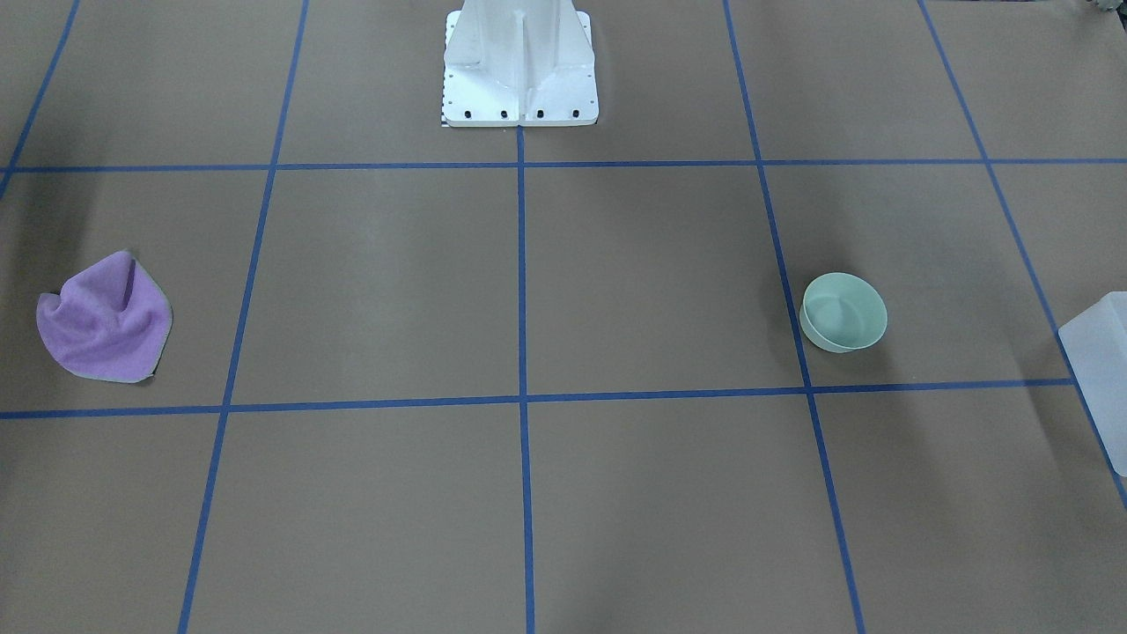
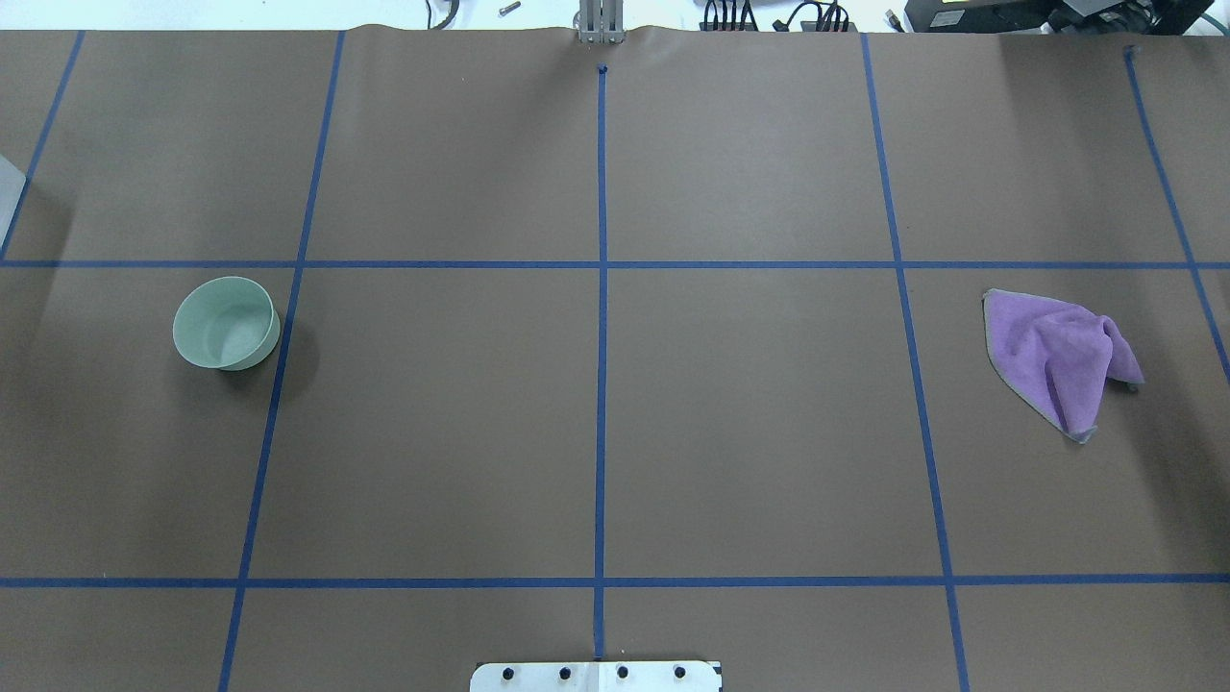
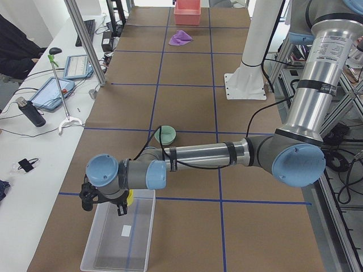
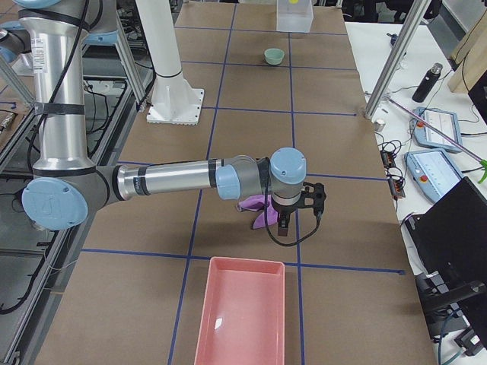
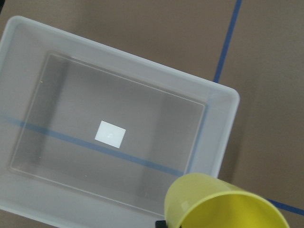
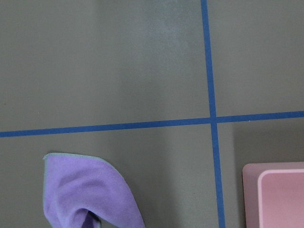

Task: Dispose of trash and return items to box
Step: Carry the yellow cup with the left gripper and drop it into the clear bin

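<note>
Left tool (image 3: 123,204) grips the cup (image 5: 223,202) over the box (image 5: 217,124), half hidden under its wrist. Right tool (image 4: 281,226) sits above the cloth (image 6: 90,190); it's empty, though I can't tell whether it's open. Box holds only a sticker (image 5: 110,133).

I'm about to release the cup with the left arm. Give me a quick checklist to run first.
1. Cup gripped by left tool: ok.
2. Cup fully inside box rim: cannot tell; it hangs near a corner.
3. Box uncluttered: ok, only a label inside.
4. Bowl out of the path: ok, upright on the table.
5. Right tool clear: ok, by the cloth at the far end.
</note>
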Available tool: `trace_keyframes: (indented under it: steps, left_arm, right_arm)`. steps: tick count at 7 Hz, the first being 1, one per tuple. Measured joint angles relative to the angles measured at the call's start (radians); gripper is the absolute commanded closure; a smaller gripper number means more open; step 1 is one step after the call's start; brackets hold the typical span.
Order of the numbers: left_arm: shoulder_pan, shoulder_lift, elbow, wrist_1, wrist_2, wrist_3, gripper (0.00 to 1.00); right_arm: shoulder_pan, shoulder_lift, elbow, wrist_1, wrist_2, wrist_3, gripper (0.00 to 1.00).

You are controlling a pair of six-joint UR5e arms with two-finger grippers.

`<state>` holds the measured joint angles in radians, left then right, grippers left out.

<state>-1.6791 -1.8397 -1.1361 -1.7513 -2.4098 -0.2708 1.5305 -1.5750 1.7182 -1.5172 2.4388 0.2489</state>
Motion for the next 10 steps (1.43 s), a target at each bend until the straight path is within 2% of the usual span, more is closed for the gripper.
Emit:
trace_keyframes:
  steps: [3, 5, 6, 7, 8, 10]
  left_arm:
    - [0.118, 0.008, 0.105, -0.231, 0.018, -0.159, 1.00]
    - [0.162, 0.020, 0.133, -0.293, 0.043, -0.181, 1.00]
    - [0.166, 0.028, 0.134, -0.301, 0.046, -0.180, 0.70]
    - [0.167, 0.033, 0.136, -0.303, 0.048, -0.178, 0.20]
    - [0.168, 0.035, 0.136, -0.304, 0.049, -0.176, 0.02]
    - [0.168, 0.046, 0.123, -0.323, 0.050, -0.175, 0.02]
  right_arm:
    - [-0.003, 0.001, 0.004, 0.005, 0.003, 0.025, 0.00]
    - [-0.004, 0.000, 0.006, 0.008, 0.005, 0.042, 0.00]
    - [-0.004, 0.000, 0.006, 0.009, 0.006, 0.043, 0.00]
    - [-0.004, 0.000, 0.006, 0.009, 0.007, 0.044, 0.00]
    - [-0.004, 0.000, 0.006, 0.009, 0.008, 0.044, 0.00]
    - [-0.004, 0.000, 0.007, 0.009, 0.008, 0.044, 0.00]
